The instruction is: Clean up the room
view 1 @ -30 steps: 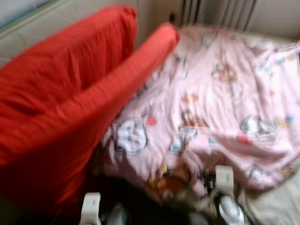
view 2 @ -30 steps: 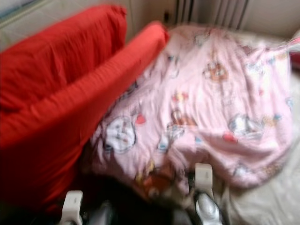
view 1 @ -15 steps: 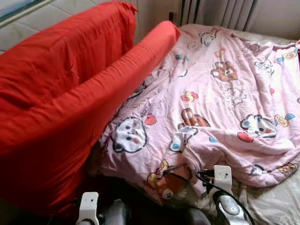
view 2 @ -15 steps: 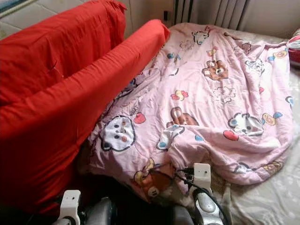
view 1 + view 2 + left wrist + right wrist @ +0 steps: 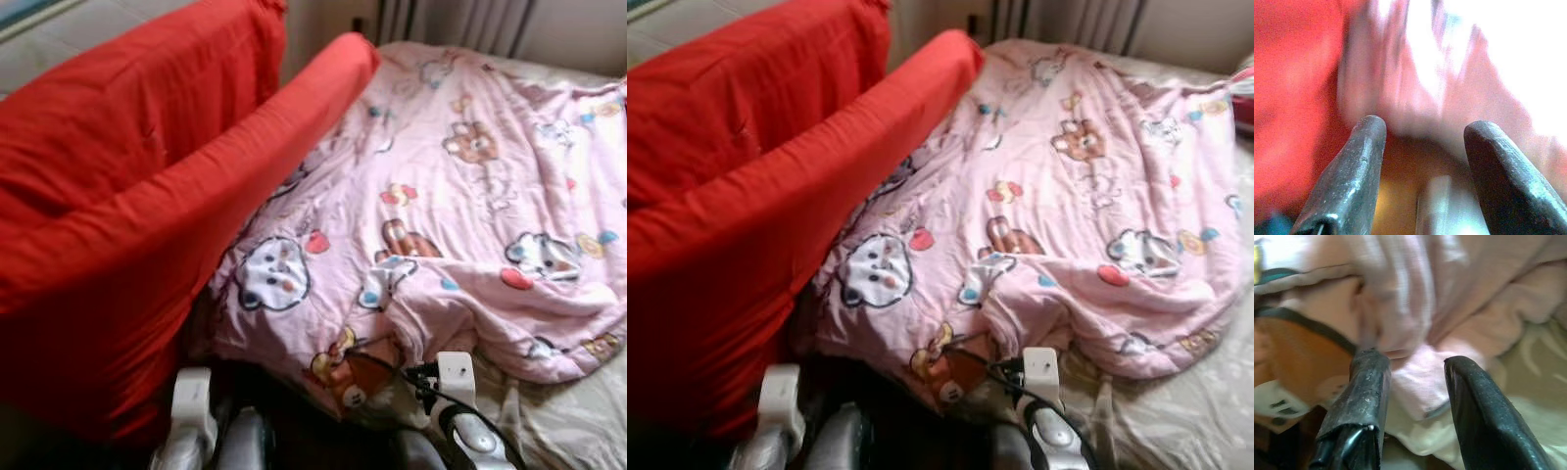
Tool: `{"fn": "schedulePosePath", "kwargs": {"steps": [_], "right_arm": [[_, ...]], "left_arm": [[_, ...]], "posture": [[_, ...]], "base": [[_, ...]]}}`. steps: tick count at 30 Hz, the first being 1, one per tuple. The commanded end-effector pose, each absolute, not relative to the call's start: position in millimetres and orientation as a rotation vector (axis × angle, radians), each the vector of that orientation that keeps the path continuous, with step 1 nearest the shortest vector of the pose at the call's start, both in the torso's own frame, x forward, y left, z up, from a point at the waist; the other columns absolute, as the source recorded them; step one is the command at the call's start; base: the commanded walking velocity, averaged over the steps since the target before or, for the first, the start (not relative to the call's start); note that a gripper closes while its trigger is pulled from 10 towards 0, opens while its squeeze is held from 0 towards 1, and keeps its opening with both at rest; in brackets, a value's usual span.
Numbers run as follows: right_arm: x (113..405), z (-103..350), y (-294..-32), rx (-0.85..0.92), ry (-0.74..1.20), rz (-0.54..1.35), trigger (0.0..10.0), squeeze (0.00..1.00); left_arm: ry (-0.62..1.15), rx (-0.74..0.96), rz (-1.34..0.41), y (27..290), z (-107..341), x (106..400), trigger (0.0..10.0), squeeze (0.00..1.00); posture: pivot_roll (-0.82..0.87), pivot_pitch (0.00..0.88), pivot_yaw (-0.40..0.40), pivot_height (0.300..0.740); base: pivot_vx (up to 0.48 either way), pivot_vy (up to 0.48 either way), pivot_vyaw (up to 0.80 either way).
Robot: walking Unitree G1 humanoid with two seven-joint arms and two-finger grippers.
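Left eye view: a pink cartoon-print blanket (image 5: pixel 460 215) lies rumpled over the bed (image 5: pixel 573 421), its left edge against the red cushion (image 5: pixel 127 215); no writing can be read, and both arms are cut off at the frame's lower edge.

Left wrist view: the left gripper (image 5: pixel 1422 147) has its fingers apart on nothing, before blurred red and pink cloth.

Right wrist view: the right gripper (image 5: pixel 1413 377) is spread, a fold of blanket hem between its fingertips, unclamped.

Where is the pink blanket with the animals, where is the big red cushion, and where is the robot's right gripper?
pink blanket (image 5: pixel 470 225): left eye view, its middle.
red cushion (image 5: pixel 118 215): left eye view, its broad front face.
right gripper (image 5: pixel 1415 396): right wrist view, gap between its open fingertips, at the blanket's edge.
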State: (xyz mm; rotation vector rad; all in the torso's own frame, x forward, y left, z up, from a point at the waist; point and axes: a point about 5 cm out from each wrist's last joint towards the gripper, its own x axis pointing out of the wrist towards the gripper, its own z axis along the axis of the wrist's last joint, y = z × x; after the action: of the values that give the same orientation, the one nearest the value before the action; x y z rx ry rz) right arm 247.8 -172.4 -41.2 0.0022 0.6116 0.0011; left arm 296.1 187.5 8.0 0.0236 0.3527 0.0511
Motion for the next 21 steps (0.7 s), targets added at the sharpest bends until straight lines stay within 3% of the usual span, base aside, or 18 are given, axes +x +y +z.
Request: {"fn": "schedulePosePath", "kwargs": {"steps": [1, 19, 21], "right_arm": [[239.5, -47.8, -174.8, 0.004, 0.653, -0.004, 10.0, 0.0], [236.6, -51.1, -179.9, -0.032, 0.703, -0.036, 10.0, 0.0], [237.4, -50.7, -179.2, -0.033, 0.703, -0.03, 10.0, 0.0]], "left_arm": [[0.379, 0.02, 0.055, 185.8, 0.3, 288.8, 10.0, 0.0], [0.368, -0.02, 0.032, 183.0, -1.1, 286.7, 10.0, 0.0], [0.368, -0.019, 0.03, 182.8, -1.2, 286.7, 10.0, 0.0]], "posture": [[-0.07, 0.196, 0.033, 0.639], [-0.07, 0.189, 0.036, 0.639], [-0.07, 0.187, 0.037, 0.624]], "base": [[0.0, 0.0, 0.0], [0.0, 0.0, 0.0], [0.0, 0.0, 0.0]]}}
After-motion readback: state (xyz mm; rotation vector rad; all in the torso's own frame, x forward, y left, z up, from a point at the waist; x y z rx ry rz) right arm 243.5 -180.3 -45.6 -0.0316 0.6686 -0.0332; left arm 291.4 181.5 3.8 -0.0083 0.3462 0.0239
